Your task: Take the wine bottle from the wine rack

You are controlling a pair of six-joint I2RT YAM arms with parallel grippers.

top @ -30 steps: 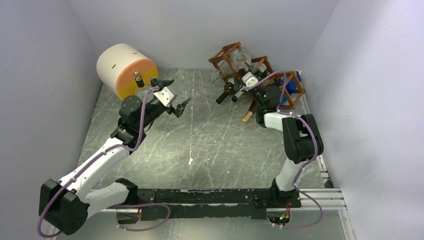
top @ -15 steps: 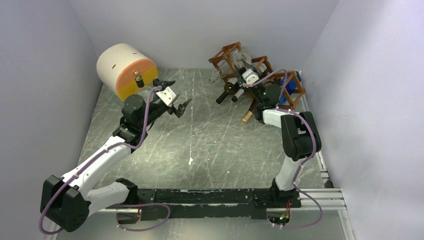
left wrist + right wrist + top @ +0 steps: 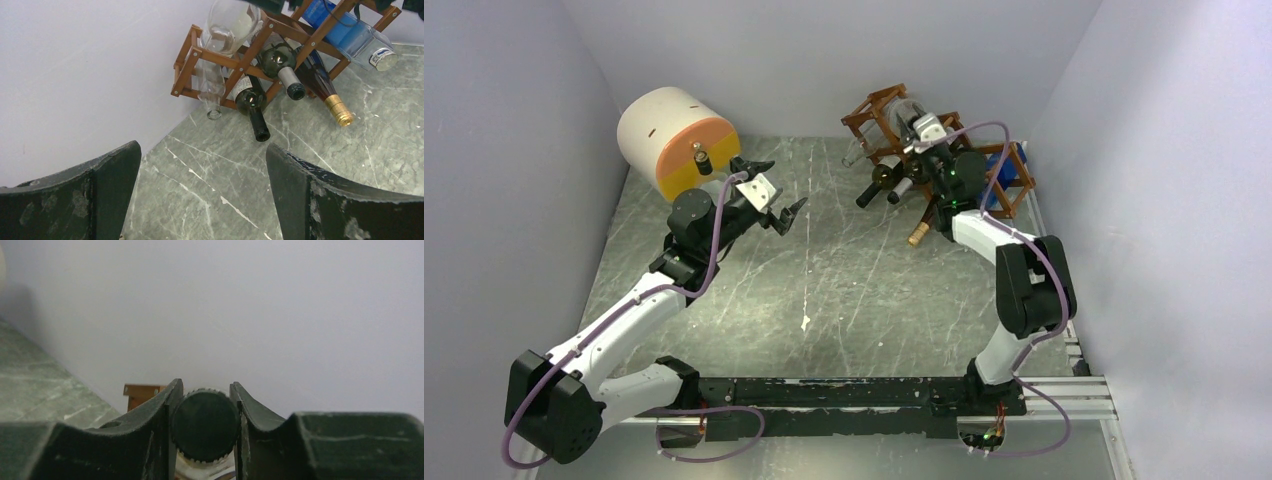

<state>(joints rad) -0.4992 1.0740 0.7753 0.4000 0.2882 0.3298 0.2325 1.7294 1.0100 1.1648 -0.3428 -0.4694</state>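
Observation:
The reddish-brown wine rack (image 3: pixel 876 108) stands in the far right corner with several bottles in its cubbies. My right gripper (image 3: pixel 914 126) reaches over the top of the rack. In the right wrist view it (image 3: pixel 206 389) is shut on the dark ribbed cap (image 3: pixel 205 425) of a clear glass wine bottle, whose glass shows just below. From the left wrist view that clear wine bottle (image 3: pixel 229 26) lies in the rack's (image 3: pixel 235 62) top cubby. My left gripper (image 3: pixel 776 190) hovers open over the table's middle left, and its fingers (image 3: pixel 100 190) hold nothing.
A white-and-orange cylinder (image 3: pixel 677 140) lies at the back left, just behind my left gripper. Dark bottles (image 3: pixel 252 102) and a gold-foiled one (image 3: pixel 327 95) poke their necks out of the rack onto the table. A blue bottle (image 3: pixel 350 32) sits on the rack's right. Walls close in on three sides.
My right gripper has shut on the bottle's cap and shifted up and back over the rack's top. The left arm moved slightly at first, then stayed still.

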